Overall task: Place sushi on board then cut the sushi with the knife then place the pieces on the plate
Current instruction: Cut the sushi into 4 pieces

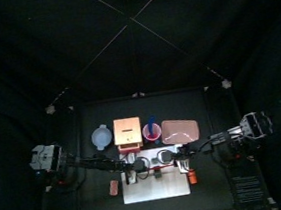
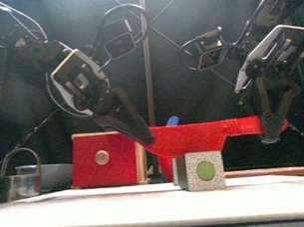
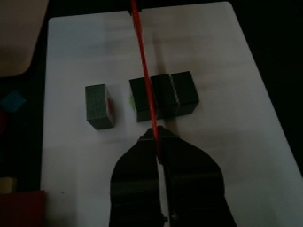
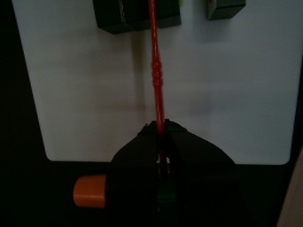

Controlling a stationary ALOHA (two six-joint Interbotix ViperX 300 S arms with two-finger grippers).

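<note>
A red toy knife [image 2: 204, 135] hangs level over the white cutting board [image 2: 108, 196], held at both ends. My left gripper [image 2: 146, 136] is shut on one end and my right gripper [image 2: 269, 127] on the other. The dark green sushi roll [image 3: 166, 96] lies on the board [image 3: 225, 133] under the blade [image 3: 143, 62], which crosses its blocks. One cut piece [image 3: 101, 106] lies apart beside the roll. The front view shows a sushi block [image 2: 200, 169] end-on below the knife. In the right wrist view, the knife [image 4: 154, 62] runs from the shut jaws to the roll [image 4: 130, 13].
Behind the board stand the wooden box with the red drawer front [image 1: 128, 131], a red cup [image 1: 152, 131], the pink tray [image 1: 181, 129] and the blue-grey bowl [image 1: 101, 136]. A small orange toy [image 4: 89, 188] lies off the board's edge. The metal cutter [image 2: 24, 177] stands at the left.
</note>
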